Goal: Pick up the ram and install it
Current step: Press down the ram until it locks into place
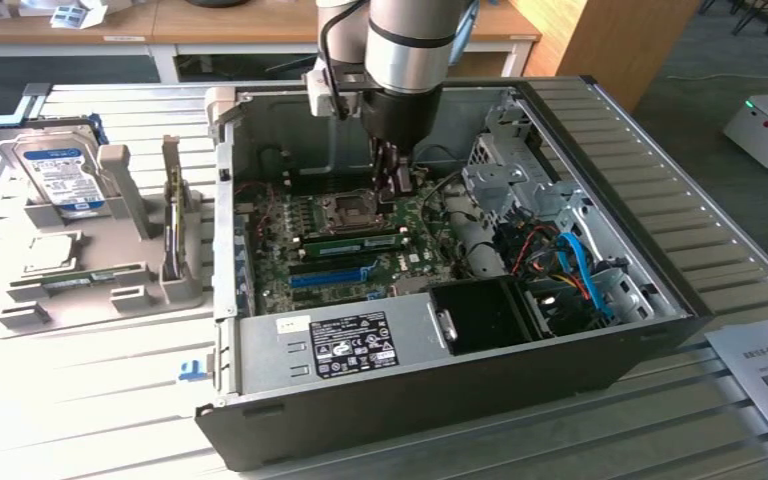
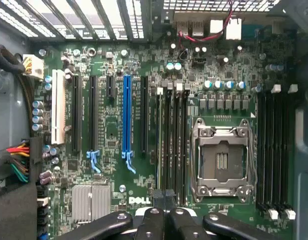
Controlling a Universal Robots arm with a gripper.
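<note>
1. The gripper point(image 1: 395, 205) hangs inside the open computer case point(image 1: 651, 300), low over the motherboard point(image 1: 277, 250), with the arm coming straight down from above.
2. In the wrist view the gripper point(image 2: 163, 196) has its two dark fingers pressed together with no gap between them. Nothing is pinched between the tips.
3. The ram point(image 1: 351, 241) sits just below the fingertips, standing on its long edge among the black memory slots point(image 2: 172, 140).
4. Its long axis runs level along the board. One end lies close under the hand and the other points away from it, toward the exterior view's left.
5. That axis is parallel to the long blue slot point(image 1: 331, 275), which lies on the far side of the ram from the hand.
6. The empty processor socket point(image 2: 222, 161) is just beside the hand, next to the memory slots. Its metal frame is shut.
7. From the wrist, the memory slots run straight out ahead of the fingertips.
8. Well away from the hand, outside the case, a grey tray point(image 1: 104, 290) holds a hard drive point(image 1: 61, 172) with a blue-white label. Another green stick point(image 1: 91, 277) stands on its long edge in the tray.
</note>
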